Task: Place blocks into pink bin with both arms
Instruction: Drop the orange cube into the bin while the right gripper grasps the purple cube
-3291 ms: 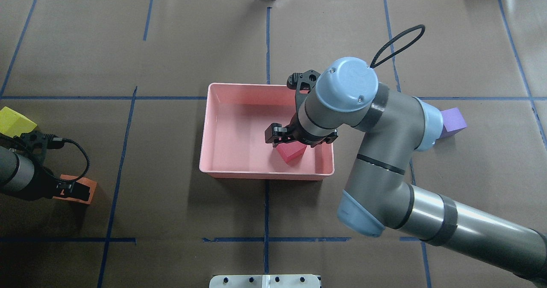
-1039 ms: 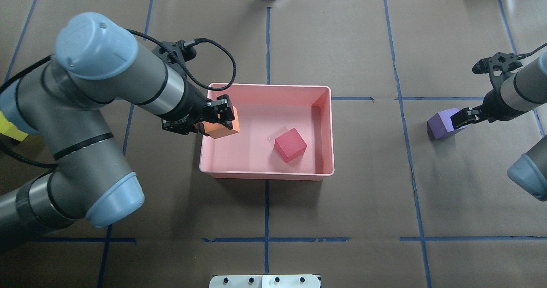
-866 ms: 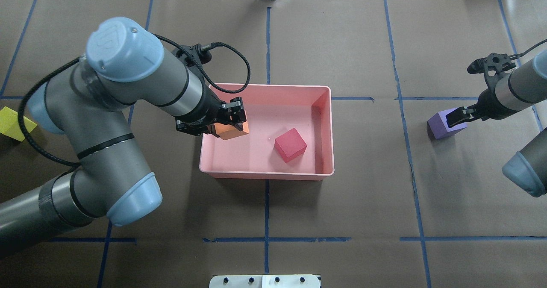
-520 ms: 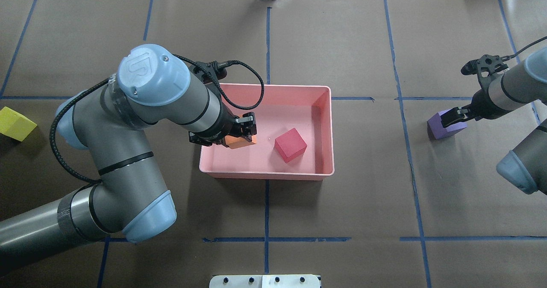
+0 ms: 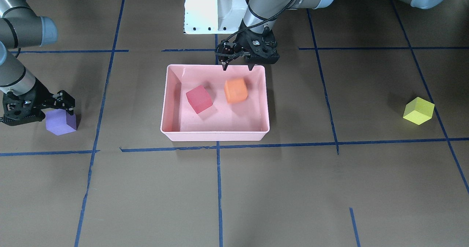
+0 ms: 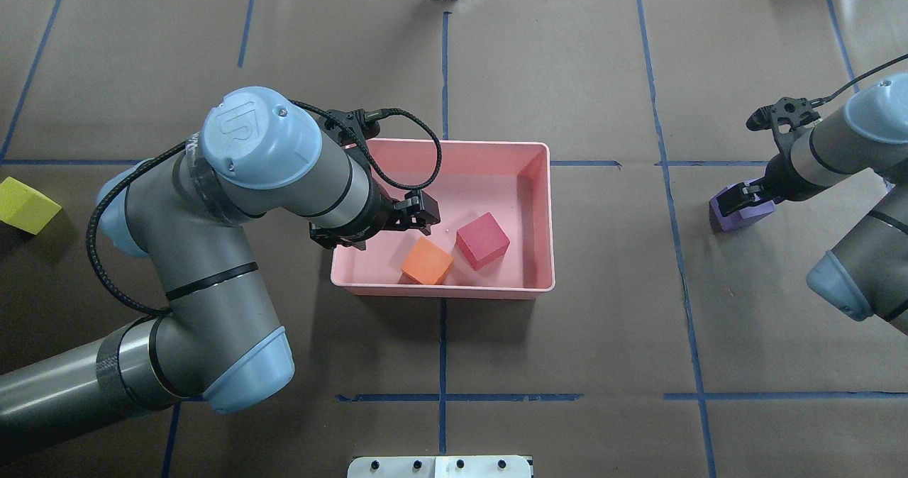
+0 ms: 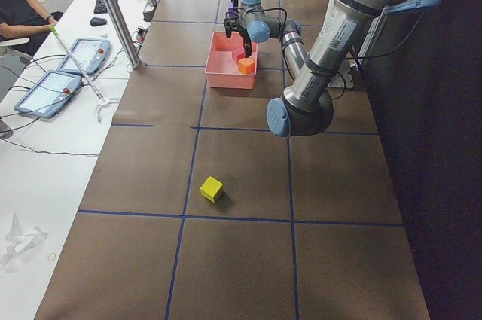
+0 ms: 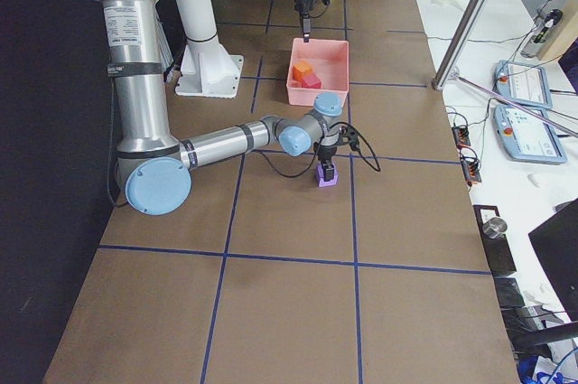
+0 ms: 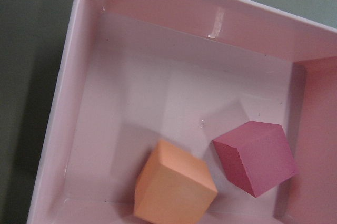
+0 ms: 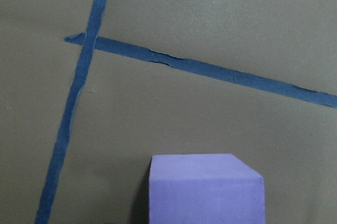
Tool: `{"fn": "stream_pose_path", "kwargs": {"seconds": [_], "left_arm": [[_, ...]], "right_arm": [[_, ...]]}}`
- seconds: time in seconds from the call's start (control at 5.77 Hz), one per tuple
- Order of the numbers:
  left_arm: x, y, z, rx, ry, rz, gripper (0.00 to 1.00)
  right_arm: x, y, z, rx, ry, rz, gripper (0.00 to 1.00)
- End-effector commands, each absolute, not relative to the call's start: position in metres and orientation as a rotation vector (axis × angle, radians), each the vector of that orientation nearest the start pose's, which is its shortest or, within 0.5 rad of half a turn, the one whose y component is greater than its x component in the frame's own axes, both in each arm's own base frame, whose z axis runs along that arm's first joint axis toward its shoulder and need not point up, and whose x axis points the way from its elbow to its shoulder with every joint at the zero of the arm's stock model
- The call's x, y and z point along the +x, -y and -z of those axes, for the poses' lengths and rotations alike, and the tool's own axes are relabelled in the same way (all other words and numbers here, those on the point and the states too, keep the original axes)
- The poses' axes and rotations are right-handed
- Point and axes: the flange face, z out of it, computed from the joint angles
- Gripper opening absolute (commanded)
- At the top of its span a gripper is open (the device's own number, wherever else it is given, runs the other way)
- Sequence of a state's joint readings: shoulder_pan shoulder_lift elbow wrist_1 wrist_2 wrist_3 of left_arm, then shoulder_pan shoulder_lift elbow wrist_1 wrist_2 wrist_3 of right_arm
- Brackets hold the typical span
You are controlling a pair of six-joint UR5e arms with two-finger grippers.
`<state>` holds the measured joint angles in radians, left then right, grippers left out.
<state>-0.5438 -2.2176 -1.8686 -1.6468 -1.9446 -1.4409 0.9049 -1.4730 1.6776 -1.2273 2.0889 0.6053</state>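
The pink bin [image 6: 539, 219] sits mid-table and holds the red block [image 6: 482, 240] and the orange block [image 6: 426, 262] side by side, as the left wrist view shows [image 9: 174, 187]. My left gripper [image 5: 237, 67] is open and empty, a little above the bin's robot-side wall, over the orange block [image 5: 235, 90]. The purple block [image 6: 760, 208] lies on the table to the right. My right gripper [image 5: 58, 109] is low over the purple block [image 5: 60, 124] and looks open. The yellow-green block [image 6: 25, 205] lies alone at the far left.
Blue tape lines [image 6: 443, 397] cross the brown table cover. The white pedestal base [image 5: 214, 8] stands just behind the bin. My left arm's elbow [image 6: 248, 364] hangs over the table left of the bin. An operators' desk with tablets [image 7: 68, 71] runs along the far edge.
My left gripper carried the orange block over the bin's left wall and opened; the block now lies on the bin floor beside the red one. My right gripper shifted right over the purple block.
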Motion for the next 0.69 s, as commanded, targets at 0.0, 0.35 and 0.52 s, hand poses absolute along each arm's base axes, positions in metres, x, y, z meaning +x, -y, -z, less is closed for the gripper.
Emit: {"fn": "stream_pose_path", "kwargs": {"seconds": [0.0, 0.35, 0.52], "left_arm": [[0.450, 0.398, -0.139, 0.052, -1.100, 0.195, 1.00], [0.396, 0.431, -0.170, 0.105, -1.065, 0.271, 1.00], [0.368, 0.436, -0.195, 0.178, -1.025, 0.197, 1.00]], "right_arm": [[-0.283, 0.490, -0.533, 0.129, 0.717, 0.225, 1.00], [-0.287, 0.497, -0.521, 0.151, 0.727, 0.230, 0.38], [-0.279, 0.498, -0.497, 0.195, 0.750, 0.231, 0.04]]}}
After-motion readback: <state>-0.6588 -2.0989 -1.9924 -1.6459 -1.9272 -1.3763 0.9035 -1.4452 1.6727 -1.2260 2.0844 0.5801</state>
